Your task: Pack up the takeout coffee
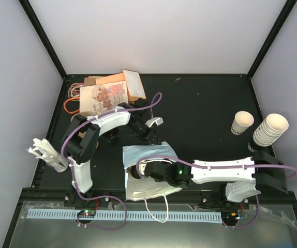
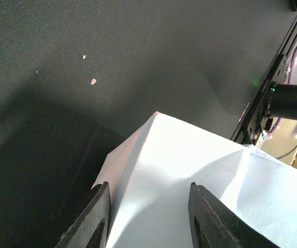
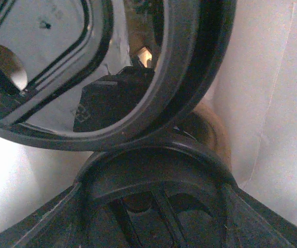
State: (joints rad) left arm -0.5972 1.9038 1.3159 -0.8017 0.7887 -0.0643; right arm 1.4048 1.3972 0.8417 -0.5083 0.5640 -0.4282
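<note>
Table [image 1: 205,103]: black mat w/ pale walls on three sides and my two bases along the near rail. The white bag [image 1: 148,155] stands front-centre, mouth toward my right arm.

Progress, my read: mostly done. The right gripper [image 1: 151,171] is reached into the bag mouth. In the right wrist view the takeout coffee [image 3: 190,67] shows as a black lid rim right up against the lens, w/ white bag paper on both sides. So the cup's inside the bag. I can't tell whether my right jaws are clamped on it or standing free, though the fingers show at both sides of the lid. Left to do, prob.: seat the cup upright, let go, back out w/o dragging paper.

My left gripper [image 2: 149,188] sits at the bag's far top edge, jaws apart. The folded paper corner shows between the fingers [image 2: 99,217], not pinched as far as I see.

Room: inside the bag it's tight, walls close on both sides. Outside there's plenty of bare mat centre and far right. Brown bags [image 1: 107,95] crowd the far-left corner, just behind my left arm. The cup stack [image 1: 270,129] and single cup [image 1: 241,122] are well apart at the right edge.
</note>
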